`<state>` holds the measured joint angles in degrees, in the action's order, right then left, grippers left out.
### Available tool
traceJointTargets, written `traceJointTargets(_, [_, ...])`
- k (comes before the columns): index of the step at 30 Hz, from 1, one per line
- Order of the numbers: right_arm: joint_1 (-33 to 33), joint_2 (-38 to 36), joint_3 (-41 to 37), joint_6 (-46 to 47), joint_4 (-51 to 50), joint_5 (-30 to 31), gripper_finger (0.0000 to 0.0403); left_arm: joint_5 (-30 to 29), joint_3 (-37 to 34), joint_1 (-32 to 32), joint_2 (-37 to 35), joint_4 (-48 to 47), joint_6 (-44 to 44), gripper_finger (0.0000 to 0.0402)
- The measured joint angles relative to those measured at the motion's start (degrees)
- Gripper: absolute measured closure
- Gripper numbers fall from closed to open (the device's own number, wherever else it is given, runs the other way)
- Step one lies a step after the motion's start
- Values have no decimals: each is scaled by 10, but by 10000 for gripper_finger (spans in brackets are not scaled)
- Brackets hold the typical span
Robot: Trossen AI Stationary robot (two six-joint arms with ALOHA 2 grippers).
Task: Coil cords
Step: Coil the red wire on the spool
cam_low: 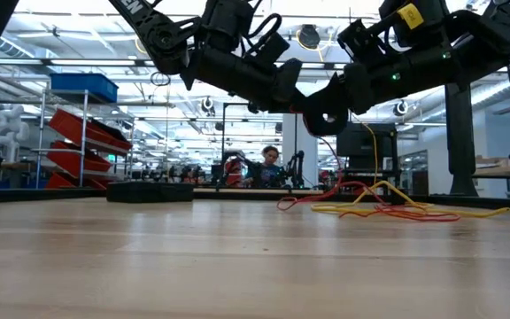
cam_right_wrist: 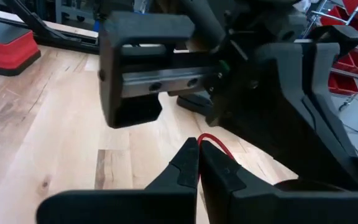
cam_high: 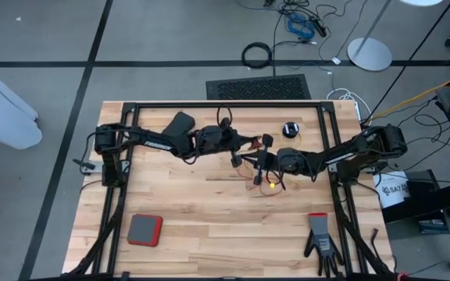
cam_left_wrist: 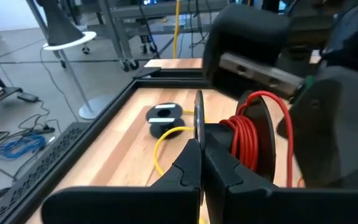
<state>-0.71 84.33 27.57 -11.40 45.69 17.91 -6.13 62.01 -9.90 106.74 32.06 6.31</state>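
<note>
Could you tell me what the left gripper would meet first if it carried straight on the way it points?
Probably the right arm: the left gripper, shut on the red-cord reel, faces it closely.

Bright, even overhead light — ceiling lamps (cam_low: pixel 308 36) glare in the low view. Shadows on the table (cam_high: pixel 209 226) stay soft; near fingers (cam_left_wrist: pixel 191 171) blur slightly.

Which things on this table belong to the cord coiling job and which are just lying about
Job: red cord on reel, held by left gripper; right gripper pinching red cord; yellow cord; second reel.
Lying about: red pad, black glove.
</note>
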Motion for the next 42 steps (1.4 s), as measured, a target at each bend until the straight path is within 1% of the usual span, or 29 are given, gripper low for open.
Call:
traceJointTargets(3, [0, 0, 0, 2, -1, 1, 403, -3, 1, 2, 0, 11, 0, 401])
traceJointTargets(8, [-2, 15, 0, -1, 11, 4, 403, -29, 1, 1, 0, 44, -10, 401])
traceJointTargets(10, [-1, 17, 0, -1, 4, 16, 399, -33, 1, -4, 0, 48, -11, 401])
traceJointTargets(16, [-1, 17, 0, 5, -27, 45, 363, -21, 1, -23, 0, 67, -32, 401])
traceJointTargets(21, [0, 17, 0, 4, -25, 47, 333, -3, 1, -31, 0, 86, -46, 401])
traceJointTargets(24, [0, 17, 0, 7, -25, 47, 324, -2, 1, -35, 0, 90, -49, 401])
traceJointTargets(29, [-9, 14, 0, 4, -18, 53, 321, 4, 1, -45, 0, 96, -59, 401])
traceJointTargets(37, [-65, -21, 0, -16, -31, 133, 321, 16, 1, -62, 0, 109, -61, 401])
traceJointTargets(42, [-111, -63, 0, -24, -60, 206, 321, 17, 1, -62, 0, 116, -60, 401])
